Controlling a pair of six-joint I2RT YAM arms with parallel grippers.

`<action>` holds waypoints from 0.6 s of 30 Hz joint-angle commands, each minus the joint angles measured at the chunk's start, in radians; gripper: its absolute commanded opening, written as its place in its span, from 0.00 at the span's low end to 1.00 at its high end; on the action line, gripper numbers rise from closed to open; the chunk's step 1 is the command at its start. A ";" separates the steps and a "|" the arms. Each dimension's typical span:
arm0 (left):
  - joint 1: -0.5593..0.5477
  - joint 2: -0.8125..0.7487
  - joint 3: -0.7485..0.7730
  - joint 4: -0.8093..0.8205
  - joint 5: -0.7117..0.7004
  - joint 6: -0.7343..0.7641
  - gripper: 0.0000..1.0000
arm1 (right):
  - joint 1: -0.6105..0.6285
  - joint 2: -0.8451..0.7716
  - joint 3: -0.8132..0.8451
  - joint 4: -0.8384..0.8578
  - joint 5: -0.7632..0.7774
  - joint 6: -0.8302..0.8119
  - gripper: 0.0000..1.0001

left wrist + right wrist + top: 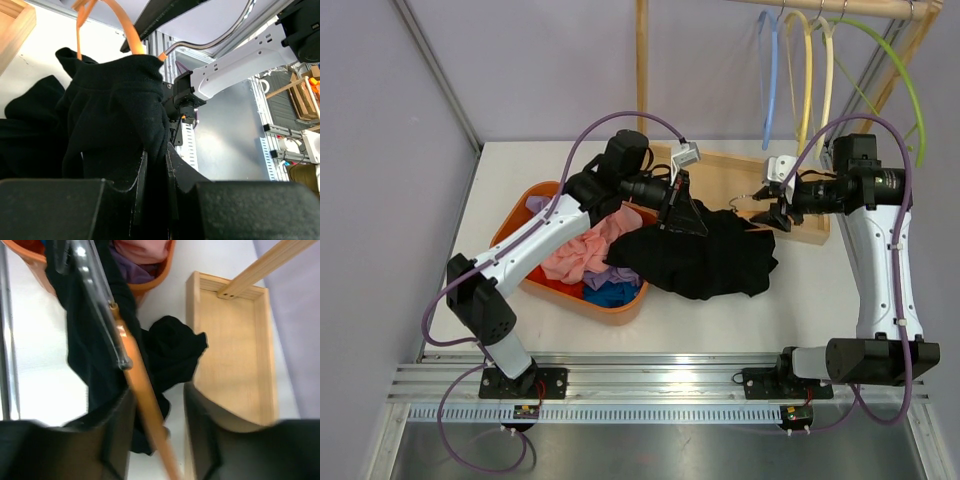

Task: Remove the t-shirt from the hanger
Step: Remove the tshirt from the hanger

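Observation:
The black t-shirt (710, 262) hangs bunched above the white table, with one fold pulled up. My left gripper (681, 216) is shut on that raised fold; in the left wrist view the cloth (115, 105) is pinched between the jaws (155, 161). The orange hanger (124, 27) pokes out of the top of the shirt. My right gripper (772, 212) is open at the shirt's right end. In the right wrist view the hanger's orange bar (145, 390) and its metal hook (102, 315) run between the fingers (159, 395), close to the left one, with a gap to the right one.
An orange basket (542, 192) of coloured clothes sits left of the shirt. A shallow wooden tray (740, 175) lies behind it. Several coloured hangers (810, 70) hang from a wooden rail at the back right, beside an upright post (642, 70).

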State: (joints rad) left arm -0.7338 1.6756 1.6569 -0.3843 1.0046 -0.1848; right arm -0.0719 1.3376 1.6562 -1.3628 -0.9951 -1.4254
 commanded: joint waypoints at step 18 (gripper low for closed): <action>0.024 -0.016 0.053 0.374 0.151 -0.130 0.00 | 0.054 -0.032 -0.055 -0.277 -0.040 0.036 0.30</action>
State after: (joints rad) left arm -0.7139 1.6779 1.6482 -0.2012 1.0748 -0.3054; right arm -0.0311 1.3251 1.6146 -1.3529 -0.9974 -1.4044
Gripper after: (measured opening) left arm 0.164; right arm 0.366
